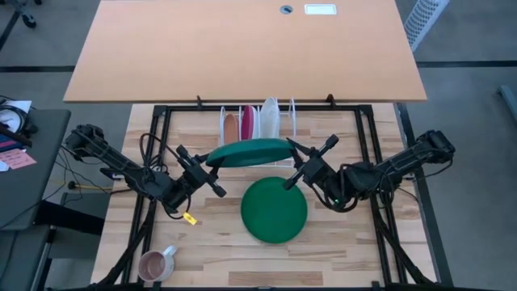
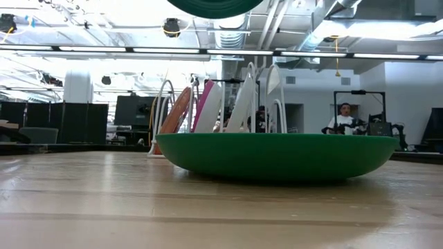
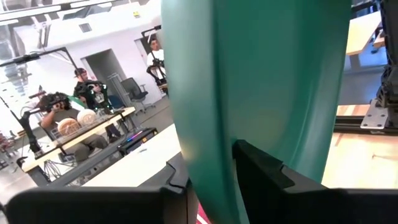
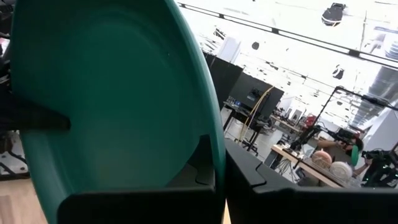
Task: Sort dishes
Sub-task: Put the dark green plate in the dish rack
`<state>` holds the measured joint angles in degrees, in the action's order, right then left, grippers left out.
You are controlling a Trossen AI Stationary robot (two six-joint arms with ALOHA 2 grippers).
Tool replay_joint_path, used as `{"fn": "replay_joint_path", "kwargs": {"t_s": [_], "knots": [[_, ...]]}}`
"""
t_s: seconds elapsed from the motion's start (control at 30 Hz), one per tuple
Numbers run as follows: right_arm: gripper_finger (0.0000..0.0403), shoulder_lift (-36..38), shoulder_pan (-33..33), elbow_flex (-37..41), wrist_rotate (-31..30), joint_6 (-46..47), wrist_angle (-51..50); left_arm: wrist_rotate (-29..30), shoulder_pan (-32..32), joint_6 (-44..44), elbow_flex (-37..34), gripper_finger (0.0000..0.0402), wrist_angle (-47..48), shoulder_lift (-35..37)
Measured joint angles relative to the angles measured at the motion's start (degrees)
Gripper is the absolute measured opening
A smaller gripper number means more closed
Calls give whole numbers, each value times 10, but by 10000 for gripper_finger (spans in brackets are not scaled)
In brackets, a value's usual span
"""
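Note:
A dark green plate (image 1: 250, 152) hangs in the air just in front of the white wire rack (image 1: 284, 121), tilted steeply so that it shows almost edge-on. My left gripper (image 1: 212, 163) is closing on its left end and my right gripper (image 1: 292, 155) is shut on its right end. In the low view only the plate's lowest part (image 2: 214, 5) shows, at the top. A second dark green plate (image 1: 275, 212) lies flat on its base on the table below. An orange-brown plate (image 1: 232, 125), a pink plate (image 1: 248, 123) and a white plate (image 1: 269, 119) stand on edge in the rack. My left gripper is closing on the held plate's rim (image 3: 214, 168) at its left end, one finger (image 3: 180, 183) over each face. The fingers come in about level from the table's left. The plate is lifted clear and stands steeply tilted. My right gripper pinches the rim (image 4: 217, 149) at the plate's right end between its two fingers (image 4: 249, 171), one on the hollow face and one on the back. It comes in about level from the table's right. The plate hangs clear of the table.
A small pink mug (image 1: 157, 263) stands near the front left corner. A large tan desk top (image 1: 242, 48) lies beyond the rack. People sit at desks in the room behind (image 2: 342, 117). Bare wood lies left and right of the flat plate.

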<state>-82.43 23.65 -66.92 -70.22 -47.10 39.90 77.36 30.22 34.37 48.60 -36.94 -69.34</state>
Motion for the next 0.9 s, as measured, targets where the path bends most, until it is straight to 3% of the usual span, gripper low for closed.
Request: {"fn": "replay_joint_path", "kwargs": {"t_s": [0.33, 0.67, 0.9], "knots": [[12, 0, 0, 0, -23, -38, -7, 2, 1, 21, 0, 27, -6, 1], [17, 0, 0, 0, -33, -57, -11, -1, 5, 40, 0, 30, -3, 1], [55, 0, 5, 0, -61, -57, -24, 7, 5, 68, 0, 28, -2, 0]]}}
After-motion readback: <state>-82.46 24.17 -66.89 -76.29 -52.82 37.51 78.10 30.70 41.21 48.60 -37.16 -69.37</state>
